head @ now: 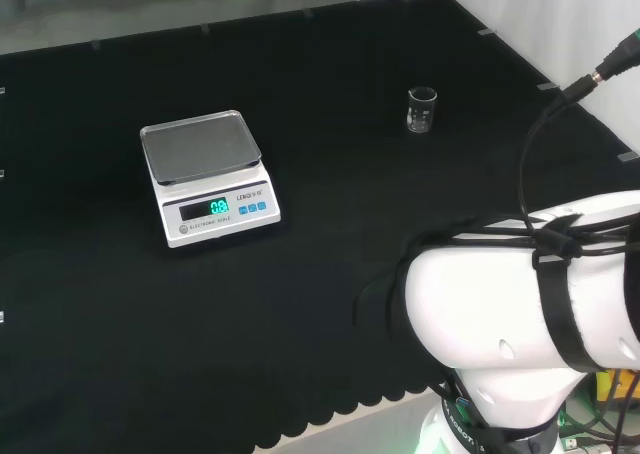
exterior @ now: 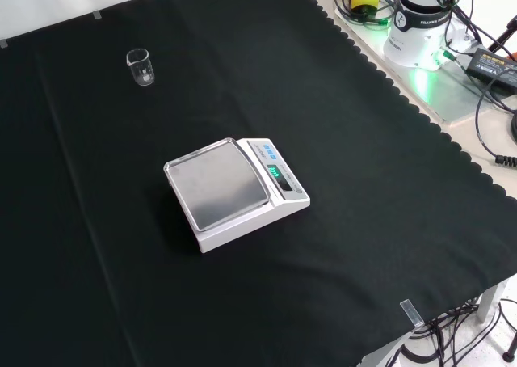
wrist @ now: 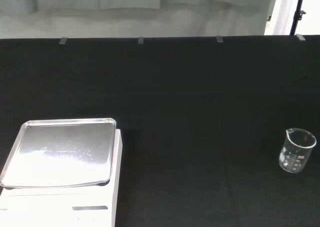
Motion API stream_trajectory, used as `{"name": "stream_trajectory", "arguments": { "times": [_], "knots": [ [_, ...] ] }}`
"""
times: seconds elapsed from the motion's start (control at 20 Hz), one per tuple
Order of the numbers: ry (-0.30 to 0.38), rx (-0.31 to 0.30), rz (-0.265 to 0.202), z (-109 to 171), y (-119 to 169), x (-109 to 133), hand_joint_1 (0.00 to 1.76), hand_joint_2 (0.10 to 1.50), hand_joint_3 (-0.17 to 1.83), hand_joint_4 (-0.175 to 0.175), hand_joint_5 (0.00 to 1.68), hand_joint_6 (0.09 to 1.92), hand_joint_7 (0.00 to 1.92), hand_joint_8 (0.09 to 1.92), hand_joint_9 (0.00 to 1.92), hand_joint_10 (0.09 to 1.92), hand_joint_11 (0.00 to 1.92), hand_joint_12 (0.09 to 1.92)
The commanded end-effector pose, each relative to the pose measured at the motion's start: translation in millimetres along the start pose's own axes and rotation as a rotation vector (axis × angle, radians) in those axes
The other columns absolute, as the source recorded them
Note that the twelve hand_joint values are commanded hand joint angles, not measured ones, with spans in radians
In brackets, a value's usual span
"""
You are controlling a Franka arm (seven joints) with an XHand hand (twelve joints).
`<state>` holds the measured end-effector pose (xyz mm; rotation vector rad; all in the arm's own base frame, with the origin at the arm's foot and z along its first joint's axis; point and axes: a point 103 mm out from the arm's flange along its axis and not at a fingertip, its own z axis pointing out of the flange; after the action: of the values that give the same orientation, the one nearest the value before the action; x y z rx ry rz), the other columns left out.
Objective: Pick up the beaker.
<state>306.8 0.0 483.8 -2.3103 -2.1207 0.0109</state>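
Wrist view gives us the beaker upright on the black cloth of the bench, off to one side of where the palm camera looks, well apart from the scale. In the head view the beaker stands beyond the arm's white link. We cannot tell how the fingers stand. We judge the reach not yet begun.

Black cloth is covering the bench, its scalloped hem running toward three o'clock in the front view. Tape tabs are pinning its edge at twelve o'clock in the wrist view, a pale wall standing behind.
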Motion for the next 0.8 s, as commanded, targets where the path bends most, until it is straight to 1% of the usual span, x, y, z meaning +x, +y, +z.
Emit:
{"name": "stream_trajectory", "arguments": {
  "times": [0.05,0.2,0.4,0.55,0.7,0.8],
  "knots": [
    [-0.006,-0.010,0.004,1.2,2.7,-2.5,0.25,0.88,0.30,-0.157,0.18,0.09,0.05,0.66,0.47,0.09,0.26,1.43],
    [0.006,0.003,0.000,8.1,10.3,-7.2,0.21,0.91,0.28,-0.159,0.14,0.09,0.01,0.66,0.40,0.09,0.18,1.48],
    [0.006,0.014,-0.013,15.2,19.6,-10.8,0.19,0.91,0.28,-0.159,0.13,0.09,0.00,0.66,0.39,0.09,0.16,1.48],
    [-0.002,0.017,-0.010,19.8,31.1,-15.4,0.19,0.91,0.27,-0.159,0.13,0.09,0.00,0.66,0.39,0.09,0.16,1.49],
    [-0.025,0.018,0.021,25.3,51.3,-23.5,0.19,0.92,0.26,-0.154,0.16,0.09,0.01,0.68,0.41,0.09,0.22,1.47],
    [-0.040,0.019,0.048,29.6,66.0,-28.7,0.19,0.92,0.24,-0.149,0.20,0.09,0.05,0.72,0.43,0.09,0.27,1.45]
  ]
}}
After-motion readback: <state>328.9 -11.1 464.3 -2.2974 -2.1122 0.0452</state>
